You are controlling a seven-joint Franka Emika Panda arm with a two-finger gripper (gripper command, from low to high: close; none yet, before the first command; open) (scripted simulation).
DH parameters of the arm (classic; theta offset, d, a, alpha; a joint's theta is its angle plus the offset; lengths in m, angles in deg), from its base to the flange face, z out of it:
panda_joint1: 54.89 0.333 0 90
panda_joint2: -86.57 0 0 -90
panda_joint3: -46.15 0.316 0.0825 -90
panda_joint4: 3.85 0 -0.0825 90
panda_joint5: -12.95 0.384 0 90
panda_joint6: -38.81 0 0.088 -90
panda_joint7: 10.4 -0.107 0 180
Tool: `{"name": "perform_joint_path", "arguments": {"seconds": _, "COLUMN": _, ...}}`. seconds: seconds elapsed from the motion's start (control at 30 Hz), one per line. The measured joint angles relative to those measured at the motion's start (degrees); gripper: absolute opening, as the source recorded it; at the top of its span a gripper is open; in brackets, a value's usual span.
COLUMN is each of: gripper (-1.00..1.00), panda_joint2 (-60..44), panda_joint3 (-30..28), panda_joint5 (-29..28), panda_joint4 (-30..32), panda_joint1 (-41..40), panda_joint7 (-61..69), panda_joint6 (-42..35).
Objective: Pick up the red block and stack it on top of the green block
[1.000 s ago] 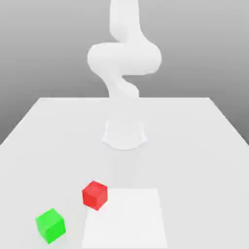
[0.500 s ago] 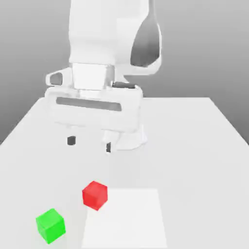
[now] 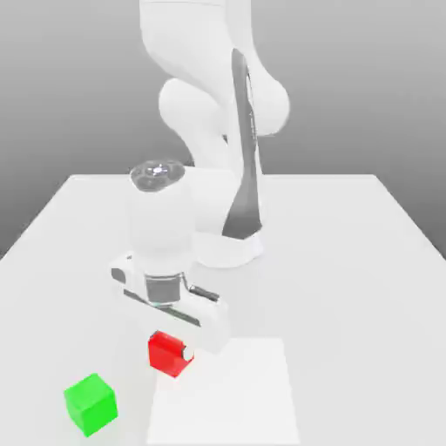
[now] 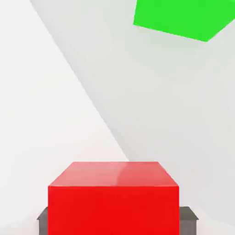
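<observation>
Leftmost in the exterior view, we find the green block (image 3: 91, 404) resting on the pale table (image 3: 348, 305), just where it sat in the earlier frame, with its top face bare. Next, toward the exterior view's right and a little farther from the camera, we come to the red block (image 3: 171, 355), which also keeps its earlier place, near the green block but apart from it.

Over the red block we now see the Panda gripper (image 3: 172, 345), which has come down from its earlier height and turned, so that the hand slants across the spot. We see its two fingers (image 4: 188, 222) set closer together than before, one on each side of the red block, and we read them as clamped on it. The red block therefore lies between the fingertips, directly below the hand.

Farther right, the white square (image 3: 226, 392) lies flat on the table as before, its far-left corner beside the red block in our line of sight. Behind it all, we see the white arm (image 3: 196, 26) bent lower and reaching forward from its base (image 3: 226, 253).
</observation>
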Motion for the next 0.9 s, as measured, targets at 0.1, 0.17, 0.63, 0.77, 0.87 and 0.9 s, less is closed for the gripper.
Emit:
{"name": "perform_joint_path", "arguments": {"seconds": 0.1, "gripper": -1.0, "panda_joint2": 0.8, "panda_joint3": 0.07, "panda_joint5": -0.1, "panda_joint4": 0.12, "panda_joint1": -0.1, "panda_joint7": -0.07, "panda_joint6": -0.71}}
{"name": "perform_joint_path", "arguments": {"seconds": 0.17, "gripper": -1.0, "panda_joint2": 4.37, "panda_joint3": -0.05, "panda_joint5": -0.39, "panda_joint4": 0.63, "panda_joint1": -0.05, "panda_joint7": -0.29, "panda_joint6": -3.77}}
{"name": "perform_joint_path", "arguments": {"seconds": 0.63, "gripper": -1.0, "panda_joint2": 5.43, "panda_joint3": -5.06, "panda_joint5": 0.66, "panda_joint4": -17.53, "panda_joint1": -3.99, "panda_joint7": 5.24, "panda_joint6": -23.05}}
{"name": "perform_joint_path", "arguments": {"seconds": 0.77, "gripper": -1.0, "panda_joint2": -1.7, "panda_joint3": -4.58, "panda_joint5": 1.97, "panda_joint4": -19.84, "panda_joint1": -4.8, "panda_joint7": 6.66, "panda_joint6": -18.27}}
{"name": "perform_joint_path", "arguments": {"seconds": 0.87, "gripper": 1.0, "panda_joint2": -4.84, "panda_joint3": -4.13, "panda_joint5": 2.61, "panda_joint4": -20.09, "panda_joint1": -5.16, "panda_joint7": 7.15, "panda_joint6": -15.39}}
{"name": "perform_joint_path", "arguments": {"seconds": 0.9, "gripper": 1.0, "panda_joint2": -4.84, "panda_joint3": -4.13, "panda_joint5": 2.61, "panda_joint4": -20.09, "panda_joint1": -5.16, "panda_joint7": 7.15, "panda_joint6": -15.39}}
